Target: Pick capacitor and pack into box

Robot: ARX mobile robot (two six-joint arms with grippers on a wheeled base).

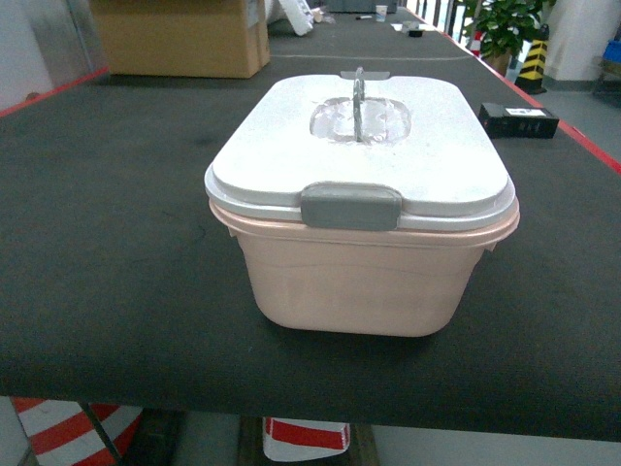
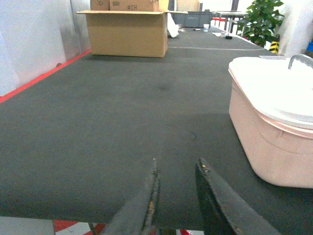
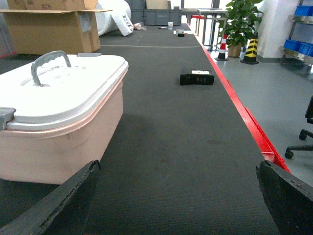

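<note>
The box (image 1: 359, 277) is a pale pink tub in the middle of the black table, with its white lid (image 1: 291, 146) on, the grey clasp (image 1: 350, 206) facing me and the handle (image 1: 359, 97) upright. A small black block with a white label, the capacitor (image 1: 519, 120), lies on the table behind the box to the right, also seen in the right wrist view. My left gripper (image 2: 177, 164) is open by a narrow gap, empty, left of the box (image 2: 269, 142). My right gripper (image 3: 178, 166) is wide open, empty, right of the box (image 3: 58, 142). Neither gripper shows in the head view.
A brown cardboard carton (image 1: 179, 37) stands at the back left of the table. The table's red edge (image 3: 244, 112) runs along the right side, with floor, a potted plant (image 1: 505, 27) and a striped cone (image 3: 251, 49) beyond it.
</note>
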